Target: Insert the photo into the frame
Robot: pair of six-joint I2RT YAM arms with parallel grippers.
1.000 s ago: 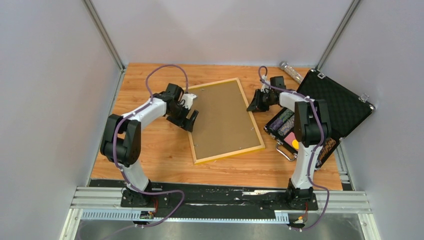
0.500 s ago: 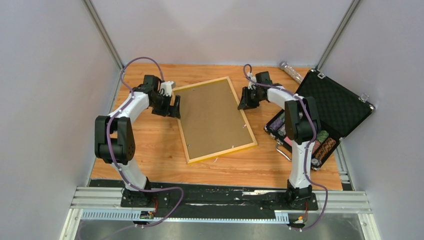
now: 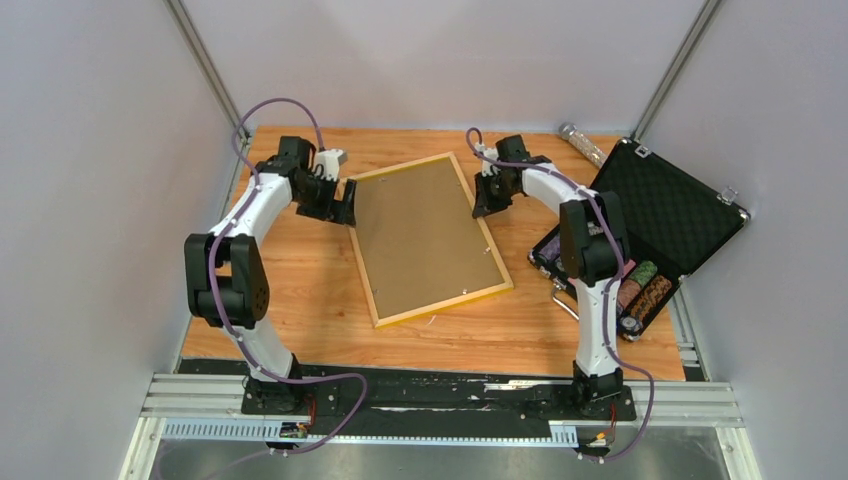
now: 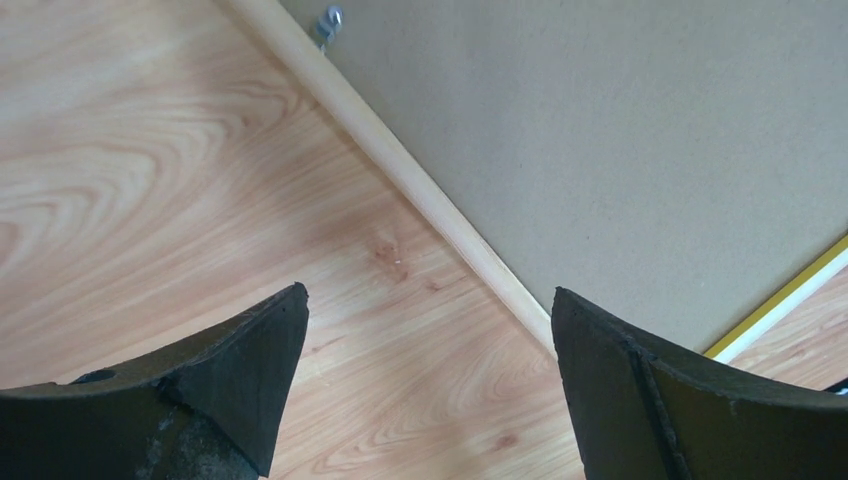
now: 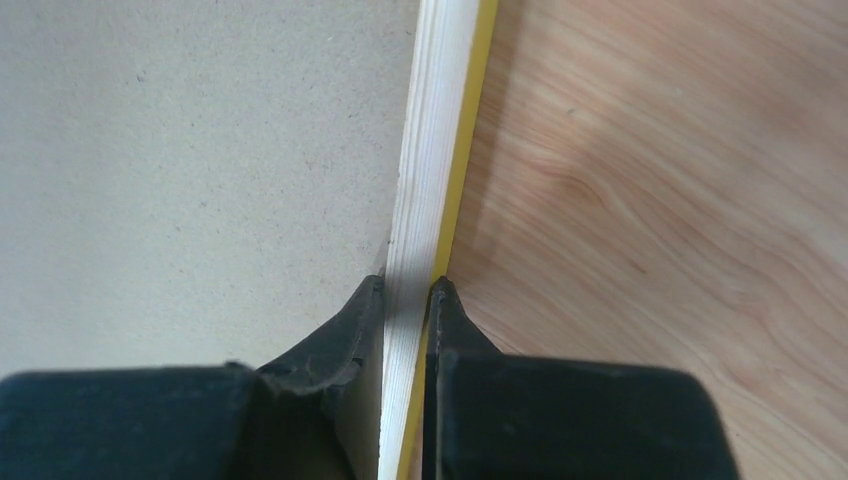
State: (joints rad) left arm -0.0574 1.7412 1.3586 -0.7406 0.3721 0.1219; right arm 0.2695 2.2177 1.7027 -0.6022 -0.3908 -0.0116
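Looking down on a wooden table [image 3: 300,290] walled in grey. Showing the frame [image 3: 425,240] lying face down at centre, brown backing up, slightly skewed. Pinching its right rail edgewise, clamped tight, with the right gripper [image 5: 405,290]. Holding the left gripper [image 4: 430,300] spread wide astride the left rail, gripping nothing. Finding no photo in any view. Judging the frame light, stiff and thin-railed: taking it by the rails, never the backing.

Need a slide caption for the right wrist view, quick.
Right claw pinching one rail of the face-down frame, brown backing board at left, wooden table at right.
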